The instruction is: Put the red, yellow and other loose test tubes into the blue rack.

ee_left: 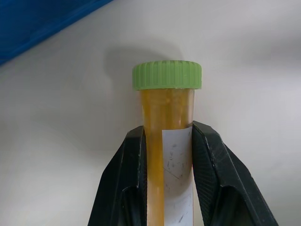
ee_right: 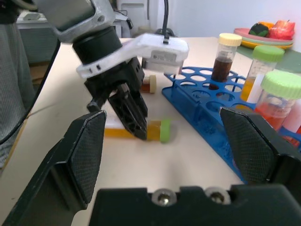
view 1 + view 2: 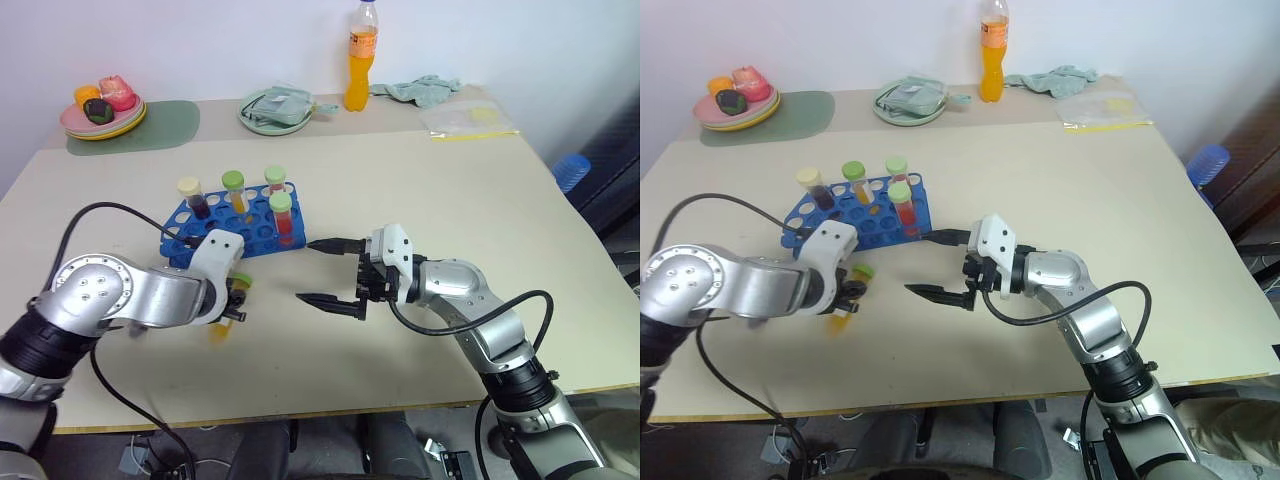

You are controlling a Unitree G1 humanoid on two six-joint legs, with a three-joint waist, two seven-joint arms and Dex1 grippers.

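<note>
The blue rack (image 3: pixel 252 228) stands left of the table's middle, and several capped tubes stand upright in it. A yellow test tube (image 1: pixel 168 108) with a green cap lies on the table just in front of the rack. My left gripper (image 3: pixel 236 303) points down at it and is shut on its labelled body. In the right wrist view a dark tube with a cream cap (image 2: pixel 148 84) lies on the table beside the rack, behind the left gripper. To the right of the rack my right gripper (image 3: pixel 306 271) hovers open, pointing left, with nothing between its fingers.
At the back left a plate of toy food (image 3: pixel 103 115) sits on a green mat (image 3: pixel 165 122). A pale green dish (image 3: pixel 275 112), an orange drink bottle (image 3: pixel 361 60), a cloth (image 3: pixel 420 88) and a plastic bag (image 3: pixel 468 120) line the far edge.
</note>
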